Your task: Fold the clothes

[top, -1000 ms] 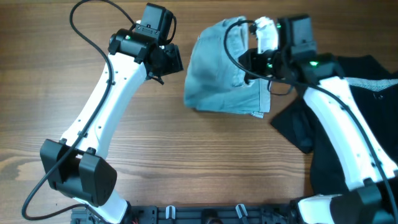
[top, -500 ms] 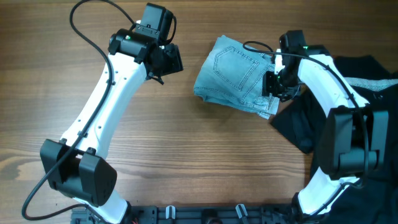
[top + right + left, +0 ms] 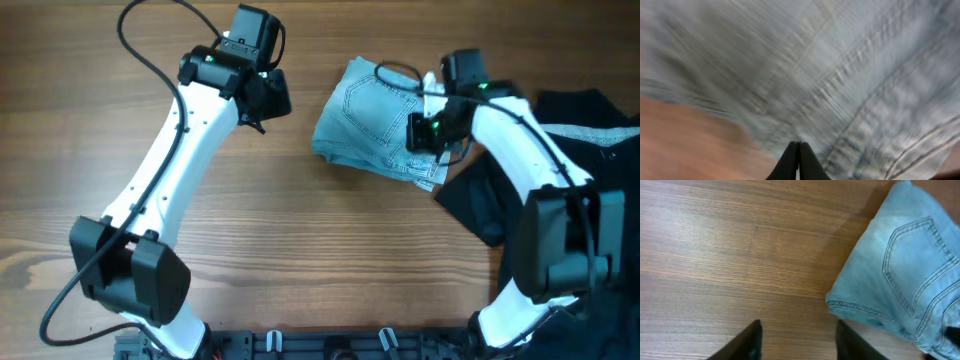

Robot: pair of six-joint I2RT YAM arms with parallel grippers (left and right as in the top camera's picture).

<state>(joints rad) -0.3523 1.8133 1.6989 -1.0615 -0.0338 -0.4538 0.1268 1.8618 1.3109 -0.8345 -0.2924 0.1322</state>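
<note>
The light-blue denim shorts (image 3: 368, 120) lie folded into a compact bundle on the wooden table, back pocket up. They also show in the left wrist view (image 3: 900, 275) and, blurred, in the right wrist view (image 3: 840, 70). My right gripper (image 3: 424, 133) is over the shorts' right edge; its fingers (image 3: 799, 146) are pressed together with no cloth seen between them. My left gripper (image 3: 264, 100) is open and empty over bare wood to the left of the shorts, its fingers (image 3: 797, 332) apart. The black garment (image 3: 585, 190) lies spread at the right, partly under the right arm.
The black garment (image 3: 585, 190) runs off the table's right side. A grey strip (image 3: 600, 132) lies across its upper part. A rail with clips (image 3: 330, 345) lines the front edge. Bare wood (image 3: 330, 250) fills the middle and left.
The right gripper lowered the lifted shorts onto the table as a folded bundle and shifted toward the front over their right edge. The left arm barely moved.
</note>
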